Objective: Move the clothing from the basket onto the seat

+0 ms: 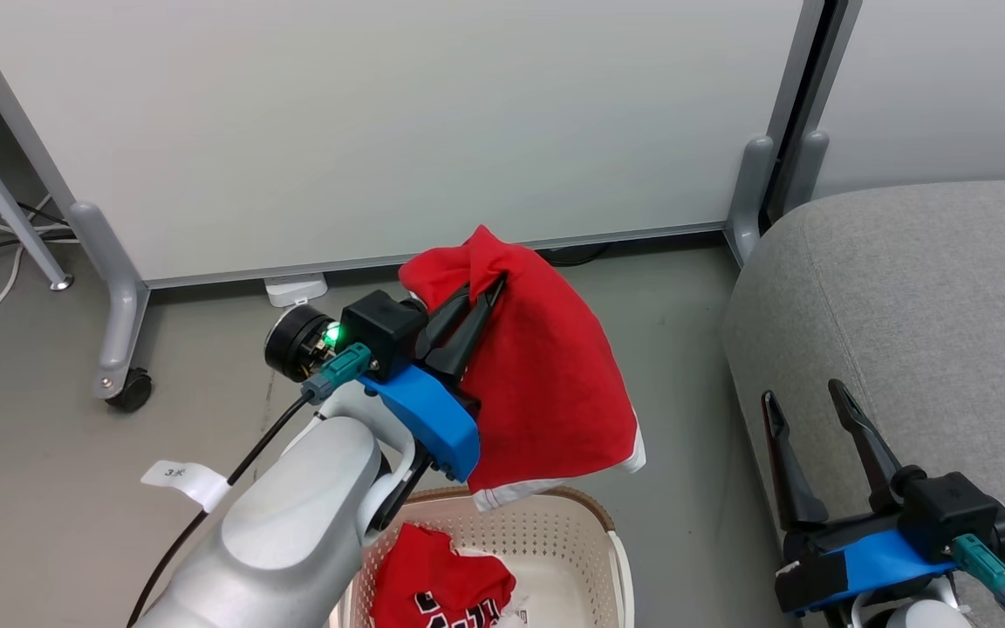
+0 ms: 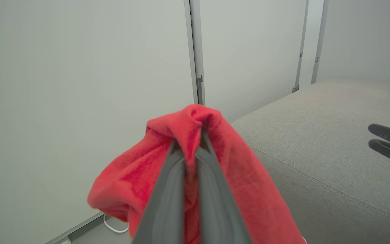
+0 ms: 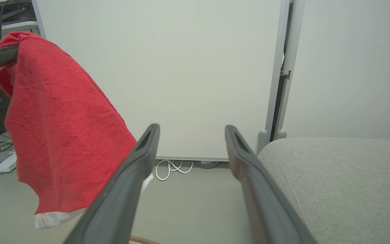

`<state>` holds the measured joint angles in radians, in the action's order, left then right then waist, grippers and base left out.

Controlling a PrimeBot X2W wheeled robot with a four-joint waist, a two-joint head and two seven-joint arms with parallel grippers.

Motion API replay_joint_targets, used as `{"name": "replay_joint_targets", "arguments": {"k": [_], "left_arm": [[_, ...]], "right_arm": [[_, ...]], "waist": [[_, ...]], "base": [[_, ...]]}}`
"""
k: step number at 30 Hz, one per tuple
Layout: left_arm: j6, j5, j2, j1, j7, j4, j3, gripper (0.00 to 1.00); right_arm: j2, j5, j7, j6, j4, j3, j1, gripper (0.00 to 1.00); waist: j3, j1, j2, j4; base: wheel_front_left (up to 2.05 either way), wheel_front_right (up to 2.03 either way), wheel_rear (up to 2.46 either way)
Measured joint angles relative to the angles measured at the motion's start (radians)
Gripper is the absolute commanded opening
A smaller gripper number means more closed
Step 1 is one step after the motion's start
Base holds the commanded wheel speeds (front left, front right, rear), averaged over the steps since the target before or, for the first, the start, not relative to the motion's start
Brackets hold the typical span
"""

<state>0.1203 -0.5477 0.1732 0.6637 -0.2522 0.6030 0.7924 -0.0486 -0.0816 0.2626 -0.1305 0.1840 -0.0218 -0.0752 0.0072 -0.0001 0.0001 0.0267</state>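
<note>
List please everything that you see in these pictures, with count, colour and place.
held garment: one, red with white hem, hanging from the left gripper above the basket
second garment: one, red with white and black marks, inside the basket
basket: one, cream with brown rim, left of the seat
seat: one, grey, at the right
panels: two, white, standing behind
caster wheel: one, black, under a panel foot
cables: several, white and black, on the floor by the panels
left gripper: one, dark, shut on the held garment
right gripper: one, dark, open, over the seat's edge
</note>
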Motion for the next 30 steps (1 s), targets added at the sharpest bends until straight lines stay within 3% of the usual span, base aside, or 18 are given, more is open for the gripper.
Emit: {"name": "replay_joint_targets", "arguments": {"k": [10,16,30], "left_arm": [[-0.011,-0.007,0.007,-0.002,0.007,-0.025,0.006,0.00],[-0.014,-0.007,0.009,0.000,0.009,-0.032,0.011,0.00],[-0.018,0.003,-0.012,0.037,0.003,-0.044,0.027,0.00]], "right_arm": [[0.000,0.013,0.000,0.000,-0.014,-0.053,-0.037,1.00],[-0.016,0.019,0.000,0.000,-0.014,-0.170,-0.119,1.00],[-0.087,0.001,0.000,0.000,0.159,-0.396,-0.373,1.00]], "waist": [[0.007,0.0001,0.0000,0.009],[0.021,0.0002,0.0000,0.015],[0.067,0.0002,0.0000,0.043]], "base": [[0.00,0.00,0.00],[0.00,0.00,0.00],[0.00,0.00,0.00]]}}
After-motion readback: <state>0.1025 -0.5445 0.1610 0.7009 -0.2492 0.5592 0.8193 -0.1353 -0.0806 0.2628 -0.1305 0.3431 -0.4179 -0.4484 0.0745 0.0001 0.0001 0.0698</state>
